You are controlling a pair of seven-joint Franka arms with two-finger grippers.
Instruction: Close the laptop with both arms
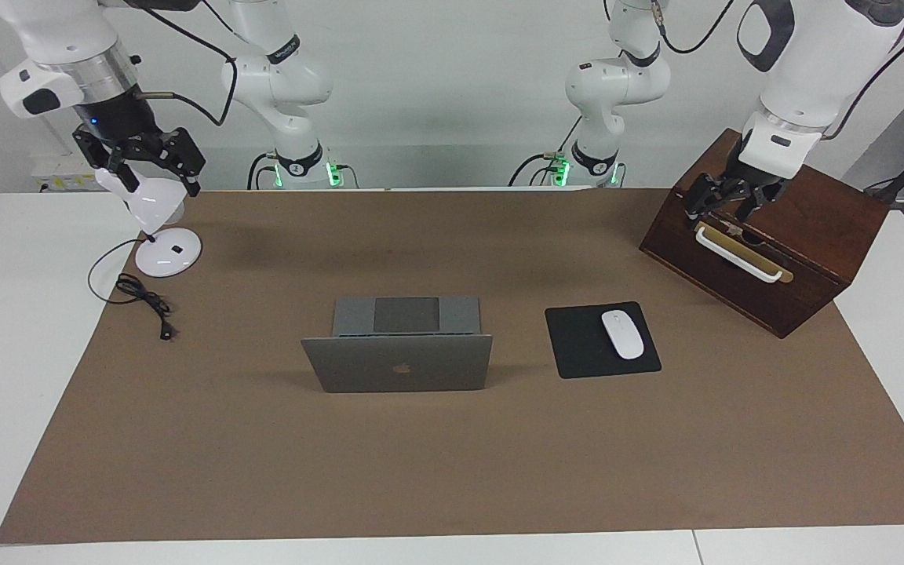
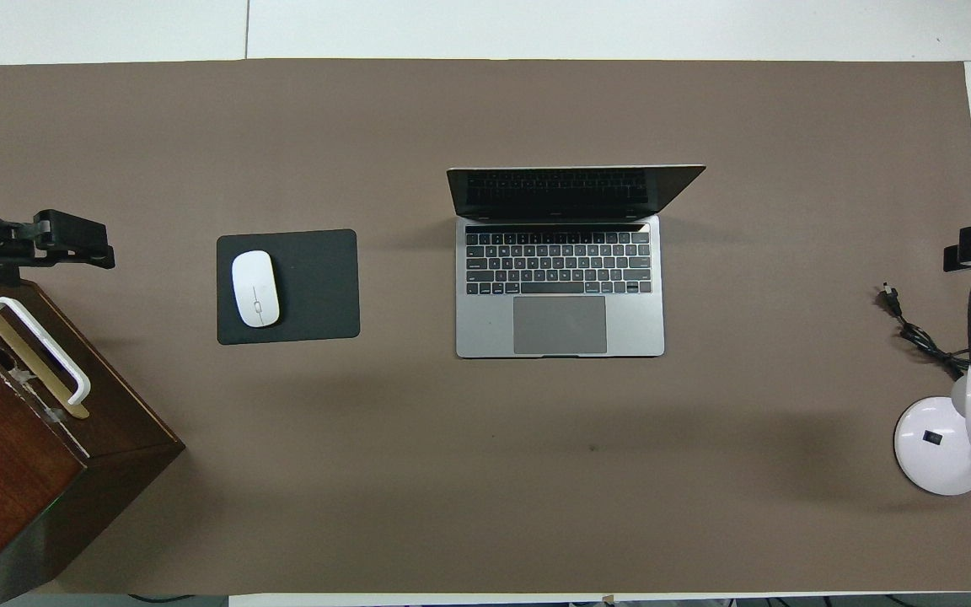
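Two fingers (image 1: 146, 161) (image 1: 723, 205) spread, empty; laptop (image 1: 399, 363) open on brown mat (image 1: 452, 471).

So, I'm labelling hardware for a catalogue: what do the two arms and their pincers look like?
Both are glossy white jointed arms with grey-black joint caps, silver wrist rings and black cables looping along them. Green lights glow at their bases. The right pincer and left pincer are small, black and two-fingered.

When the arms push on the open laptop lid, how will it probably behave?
The laptop lid stands upright on a rear hinge, so it likely folds down stiffly toward the keyboard. The thin metal base might slide on the smooth brown mat if pushed sideways. It looks unlikely to tip, since the deck lies flat.
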